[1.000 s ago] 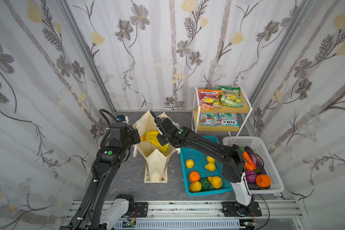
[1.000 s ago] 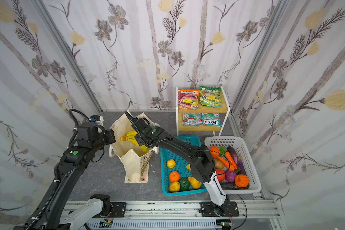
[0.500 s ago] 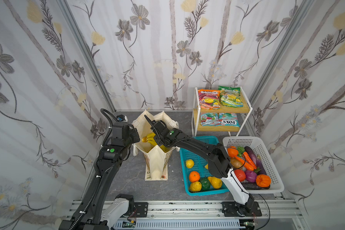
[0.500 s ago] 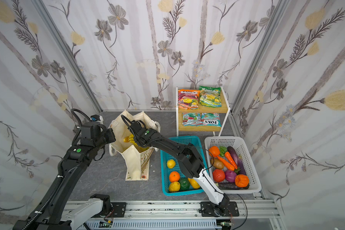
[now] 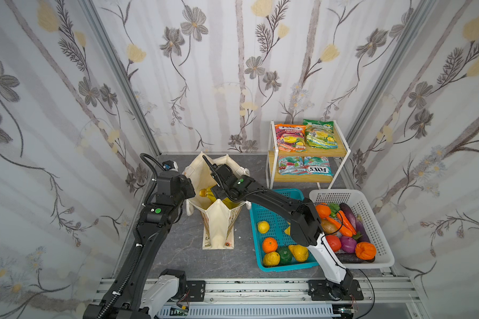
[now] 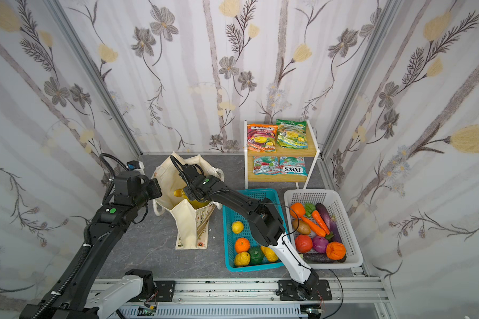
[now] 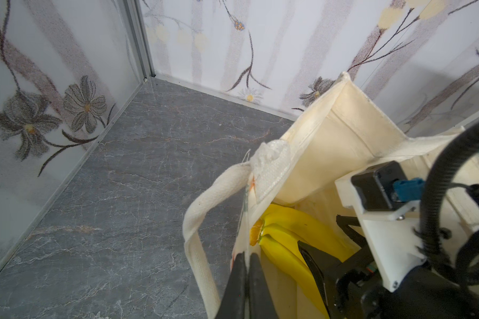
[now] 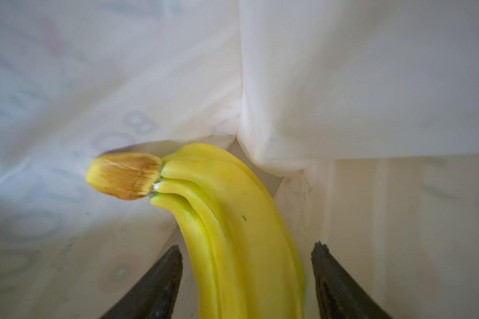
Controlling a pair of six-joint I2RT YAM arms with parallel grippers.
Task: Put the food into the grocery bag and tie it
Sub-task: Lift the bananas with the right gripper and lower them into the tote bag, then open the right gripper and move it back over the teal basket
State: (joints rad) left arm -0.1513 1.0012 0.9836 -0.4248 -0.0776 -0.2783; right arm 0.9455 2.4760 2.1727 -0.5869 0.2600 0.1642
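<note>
— Where is the banana bunch (image 8: 241, 221) found?
— Inside the canvas tote (image 5: 219, 221), which is stood left of the fruit basket (image 5: 288, 267).
— And the vegetable basket (image 5: 374, 218)?
— It is set just right of that. Behind both, candy packets (image 5: 291, 138) are laid on the two-tier rack's (image 5: 340, 150) top shelf.

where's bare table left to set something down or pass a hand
Bare tabletop lies between the tote and the front rail, and in the back-left corner beside the tote. Only a narrow strip separates tote and blue basket. Crowded: that basket, white basket, shelf, tote mouth.
</note>
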